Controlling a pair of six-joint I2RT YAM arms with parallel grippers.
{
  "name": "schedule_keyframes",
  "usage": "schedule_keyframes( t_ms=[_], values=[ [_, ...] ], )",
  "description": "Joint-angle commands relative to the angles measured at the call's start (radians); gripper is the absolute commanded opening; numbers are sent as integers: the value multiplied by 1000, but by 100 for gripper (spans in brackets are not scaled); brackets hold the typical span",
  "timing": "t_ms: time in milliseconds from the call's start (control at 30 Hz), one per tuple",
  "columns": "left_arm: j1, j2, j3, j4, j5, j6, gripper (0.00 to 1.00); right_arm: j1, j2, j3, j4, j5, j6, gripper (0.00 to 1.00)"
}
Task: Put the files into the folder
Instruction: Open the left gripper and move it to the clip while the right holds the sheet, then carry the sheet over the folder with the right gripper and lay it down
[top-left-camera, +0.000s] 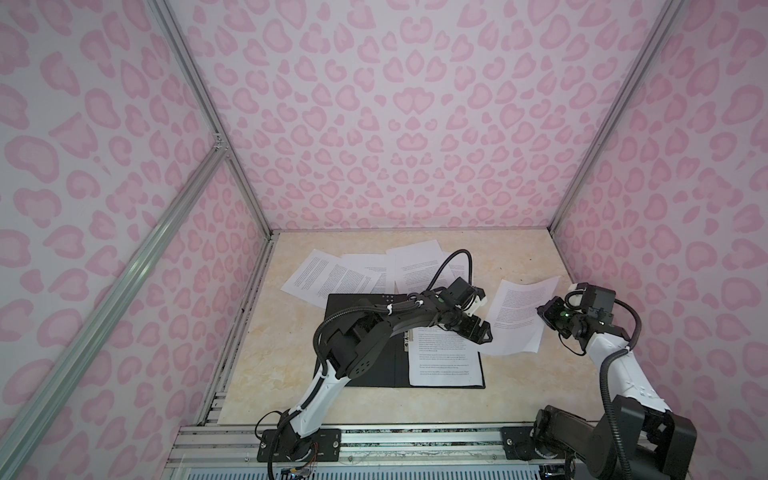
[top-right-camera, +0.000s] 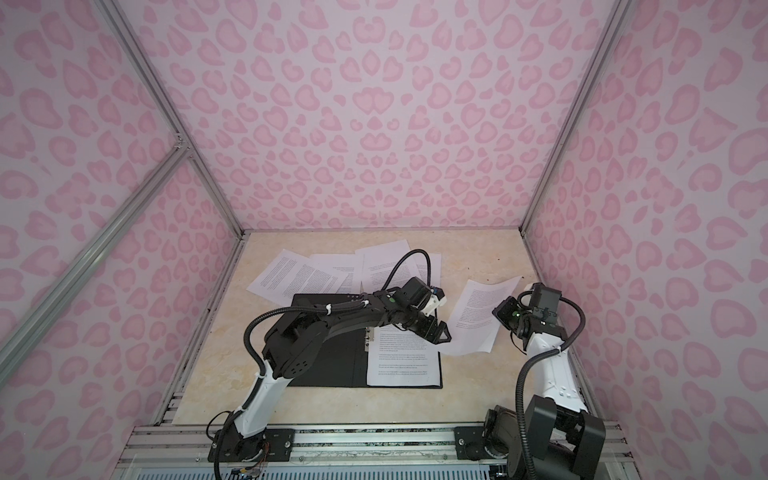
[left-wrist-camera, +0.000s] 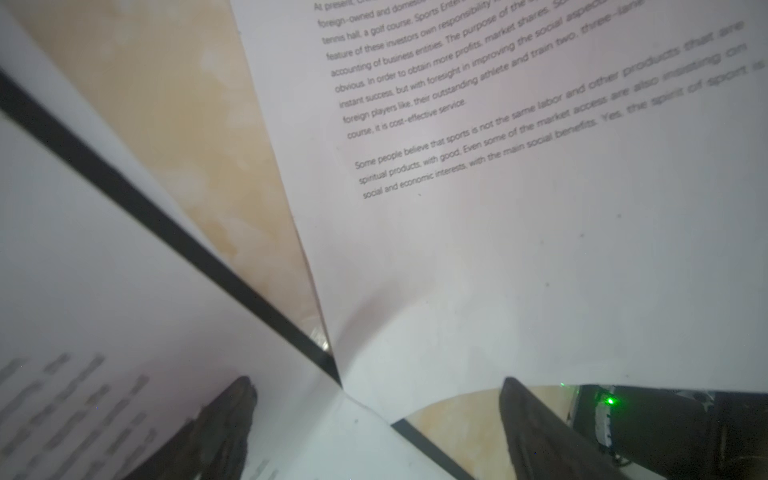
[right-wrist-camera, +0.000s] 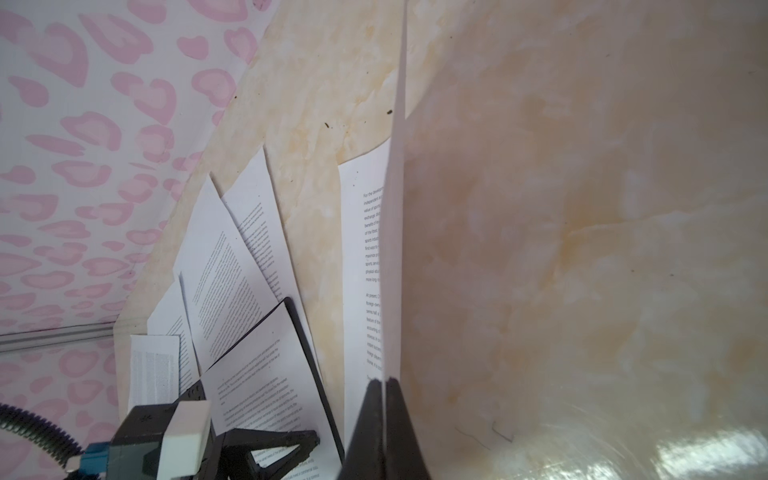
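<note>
The black folder (top-left-camera: 382, 374) (top-right-camera: 332, 374) lies open on the table, with one printed sheet (top-left-camera: 442, 365) (top-right-camera: 403, 365) on its right half. My right gripper (top-left-camera: 544, 311) (top-right-camera: 498, 311) (right-wrist-camera: 384, 386) is shut on the edge of another sheet of the files (top-left-camera: 519, 316) (top-right-camera: 473, 320) (right-wrist-camera: 395, 249). That sheet curls up off the table just right of the folder. My left gripper (top-left-camera: 484, 332) (top-right-camera: 442, 332) (left-wrist-camera: 378, 415) stands open over the folder's far right corner. The held sheet (left-wrist-camera: 498, 249) hangs in front of it, ungripped. Several loose files (top-left-camera: 332, 274) (top-right-camera: 299, 274) lie behind the folder.
The marble-look tabletop (top-left-camera: 291, 332) is boxed in by pink patterned walls on three sides. Aluminium rails (top-left-camera: 374, 436) run along the front, where both arm bases stand. The left arm stretches across the folder's left half.
</note>
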Motion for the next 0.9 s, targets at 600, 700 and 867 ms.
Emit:
schedule_keyframes(
  t_ms=[600, 700, 867],
  values=[
    [3, -1208, -780, 403, -489, 146, 100, 135, -102, 99, -59, -3, 1, 0],
    [3, -1299, -909, 426, -566, 124, 99, 195, -115, 153, -83, 21, 3, 0],
    [3, -1429, -1079, 389, -754, 92, 97, 364, -119, 253, -144, 132, 1, 0]
  ],
)
